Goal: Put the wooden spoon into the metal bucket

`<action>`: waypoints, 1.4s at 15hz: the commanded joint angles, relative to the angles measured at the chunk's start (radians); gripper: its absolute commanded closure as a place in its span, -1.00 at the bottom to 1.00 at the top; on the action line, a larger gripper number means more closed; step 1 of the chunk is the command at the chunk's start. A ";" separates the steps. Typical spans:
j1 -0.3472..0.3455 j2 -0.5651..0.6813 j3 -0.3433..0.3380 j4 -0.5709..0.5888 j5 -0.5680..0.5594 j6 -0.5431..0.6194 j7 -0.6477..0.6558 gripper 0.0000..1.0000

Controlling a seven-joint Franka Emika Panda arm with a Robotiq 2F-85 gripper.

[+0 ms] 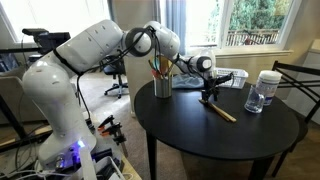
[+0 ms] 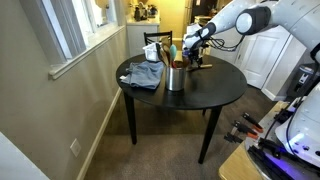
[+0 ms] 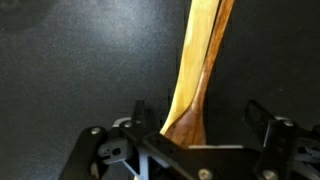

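Observation:
The wooden spoon [image 1: 223, 111] lies flat on the round black table [image 1: 200, 135], to the right of the metal bucket [image 1: 162, 86]. The bucket stands upright and holds utensils with green and orange handles; it also shows in an exterior view [image 2: 176, 78]. My gripper [image 1: 209, 95] hangs straight down over one end of the spoon. In the wrist view the spoon [image 3: 200, 60] runs up between the two fingers [image 3: 200, 118], with a gap on each side. The gripper is open and straddles the spoon.
A white mesh basket [image 1: 226, 78] lies at the back of the table behind the gripper. A clear jar stands at the right. A dark chair [image 1: 300, 85] stands by the table's right edge.

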 commanded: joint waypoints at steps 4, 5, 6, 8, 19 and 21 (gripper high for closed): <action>-0.124 -0.048 0.154 -0.106 0.030 0.116 -0.142 -1.00; -0.139 -0.044 0.174 -0.112 0.039 0.136 -0.163 -1.00; -0.152 -0.045 0.189 -0.120 0.048 0.153 -0.170 -1.00; -0.169 -0.056 0.210 -0.147 0.057 0.179 -0.190 -1.00; -0.184 -0.223 0.204 -0.347 0.064 0.188 -0.172 -1.00; -0.165 -0.160 0.190 -0.260 0.053 0.166 -0.158 -1.00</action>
